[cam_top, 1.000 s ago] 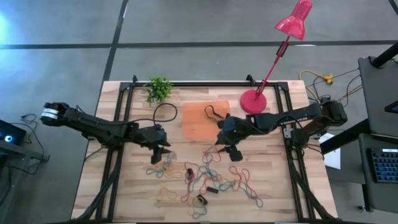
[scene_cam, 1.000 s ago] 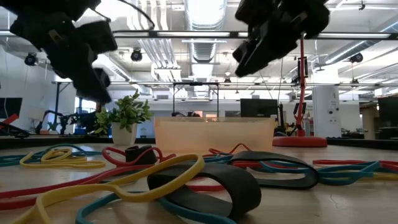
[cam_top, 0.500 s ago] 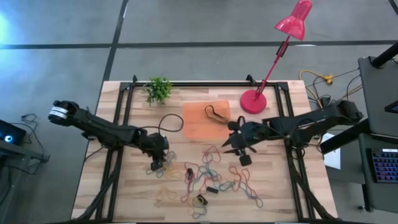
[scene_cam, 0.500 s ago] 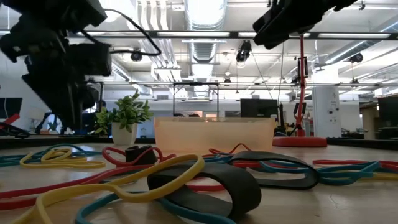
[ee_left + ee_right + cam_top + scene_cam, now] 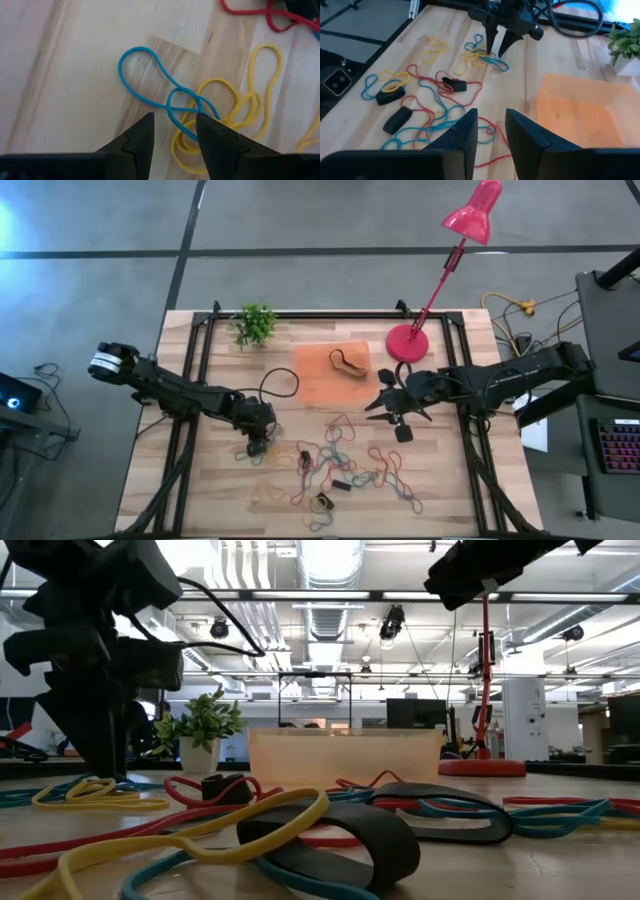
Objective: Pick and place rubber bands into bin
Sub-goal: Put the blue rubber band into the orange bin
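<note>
Both arms shifted since the earlier frame: left gripper (image 5: 259,448) dropped down to the wood, right gripper (image 5: 374,406) swung off the bin toward the table's right side, its fingers narrower than before.

Room: grey floor with dark seams around the table, seen from above; low view shows an open workshop with ceiling ducts, strip lights, a monitor and racks behind.

Surface: light butcher-block wooden table (image 5: 220,500) with black frame rails along its left and right sides.

Red desk lamp (image 5: 470,215), round base near the back right corner. Small potted plant (image 5: 255,323) at back left.

Bin (image 5: 312,385), translucent orange, back centre of the table; one tan rubber band (image 5: 348,363) inside it near its right end.

Rubber bands (image 5: 330,465) lie scattered loose on the wood in front of the bin: red, blue, yellow, black, tangled together.

Left gripper's fingers (image 5: 137,140) spread, straddling a blue rubber band (image 5: 150,92) twisted in a figure-eight beside yellow loops (image 5: 240,107); tips at the wood, nothing pinched yet.

Right gripper hovers above the table just right of the bin, fingers (image 5: 465,132) parted with a gap between, nothing held.
</note>
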Available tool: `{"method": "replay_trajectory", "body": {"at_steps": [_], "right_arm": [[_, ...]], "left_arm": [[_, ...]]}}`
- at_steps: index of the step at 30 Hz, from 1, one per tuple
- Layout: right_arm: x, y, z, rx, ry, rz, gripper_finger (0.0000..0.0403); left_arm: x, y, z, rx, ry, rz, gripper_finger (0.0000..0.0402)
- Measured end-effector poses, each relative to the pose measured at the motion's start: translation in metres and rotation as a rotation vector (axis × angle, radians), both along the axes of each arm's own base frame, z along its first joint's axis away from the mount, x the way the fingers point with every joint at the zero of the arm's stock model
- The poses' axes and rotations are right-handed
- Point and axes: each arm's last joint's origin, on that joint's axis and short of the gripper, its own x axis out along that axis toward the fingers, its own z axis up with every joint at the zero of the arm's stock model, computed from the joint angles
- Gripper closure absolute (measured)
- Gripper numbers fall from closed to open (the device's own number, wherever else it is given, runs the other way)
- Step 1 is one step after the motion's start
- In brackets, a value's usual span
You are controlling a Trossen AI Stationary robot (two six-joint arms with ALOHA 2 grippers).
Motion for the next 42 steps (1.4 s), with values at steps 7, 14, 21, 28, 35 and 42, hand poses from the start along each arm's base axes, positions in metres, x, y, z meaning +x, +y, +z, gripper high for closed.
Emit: {"method": "replay_trajectory", "body": {"at_steps": [7, 14, 21, 28, 35, 42], "right_arm": [[0.0001, 0.0000, -0.0034, -0.007, 0.012, 0.003, 0.0327], [-0.0006, -0.0001, -0.0065, -0.005, 0.021, 0.001, 0.0335], [-0.0012, -0.0003, -0.0091, 0.005, 0.031, -0.006, 0.0334], [-0.0012, -0.0003, -0.0091, 0.004, 0.031, -0.005, 0.0340], [-0.0012, -0.0003, -0.0091, 0.002, 0.030, -0.004, 0.0339], [-0.0013, -0.0003, -0.0092, 0.004, 0.031, -0.006, 0.0339]], "left_arm": [[0.0002, -0.0001, 0.0010, 0.000, -0.010, 0.000, 0.0272], [0.0004, -0.0003, 0.0001, 0.001, -0.005, 0.000, 0.0272], [-0.0003, -0.0003, -0.0011, 0.001, -0.006, 0.000, 0.0272], [-0.0004, -0.0003, -0.0012, 0.003, -0.006, -0.003, 0.0318], [-0.0004, -0.0002, -0.0012, 0.006, -0.007, -0.007, 0.0396], [0.0012, 0.0005, 0.0004, 0.049, -0.025, -0.004, 0.0401]]}}
